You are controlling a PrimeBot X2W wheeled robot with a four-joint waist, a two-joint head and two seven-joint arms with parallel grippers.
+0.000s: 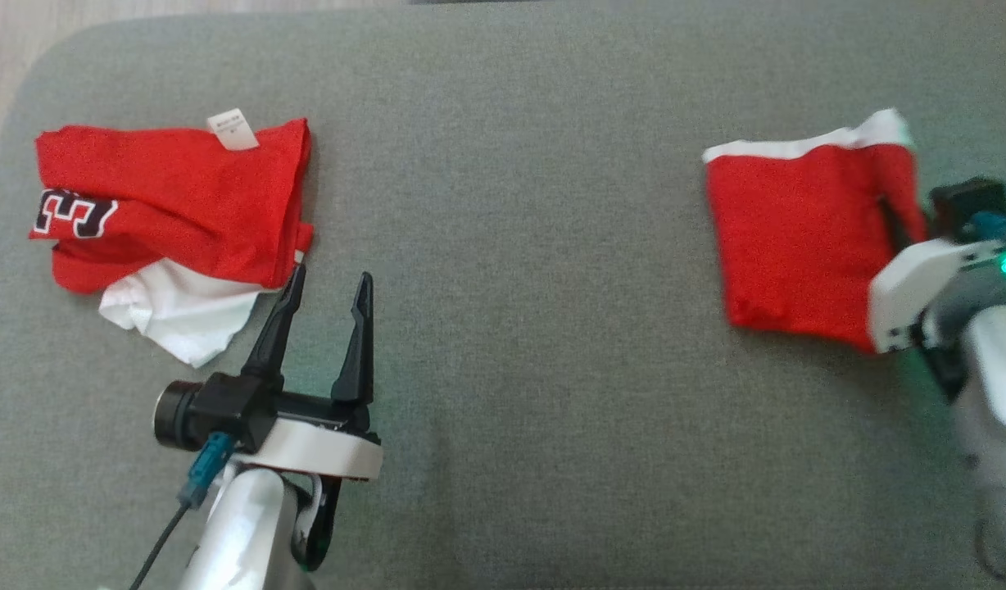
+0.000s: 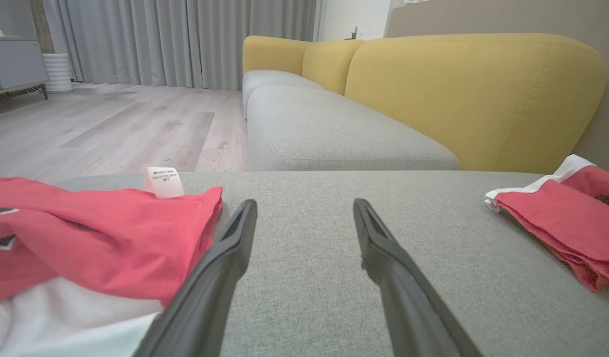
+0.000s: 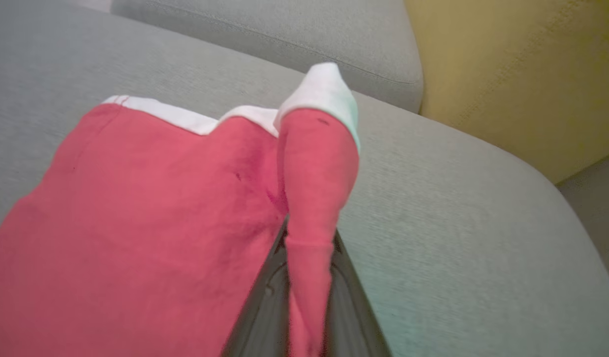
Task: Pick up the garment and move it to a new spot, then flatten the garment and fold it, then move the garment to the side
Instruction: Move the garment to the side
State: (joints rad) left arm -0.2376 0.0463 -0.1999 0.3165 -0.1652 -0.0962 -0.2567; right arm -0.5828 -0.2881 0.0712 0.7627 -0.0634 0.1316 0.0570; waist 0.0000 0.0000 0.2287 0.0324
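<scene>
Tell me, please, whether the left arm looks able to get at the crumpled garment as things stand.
Probably yes. The left gripper is open, with one finger right at the edge of the crumpled garment. Nothing lies between them on the cushion.

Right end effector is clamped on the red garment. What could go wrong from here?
The right end effector pinches only a narrow fold at the red garment's edge; lifting may undo the folds.
That garment lies near the cushion's edge and might slide off.
The open left end effector sits close to the other red garment and could snag it.
</scene>
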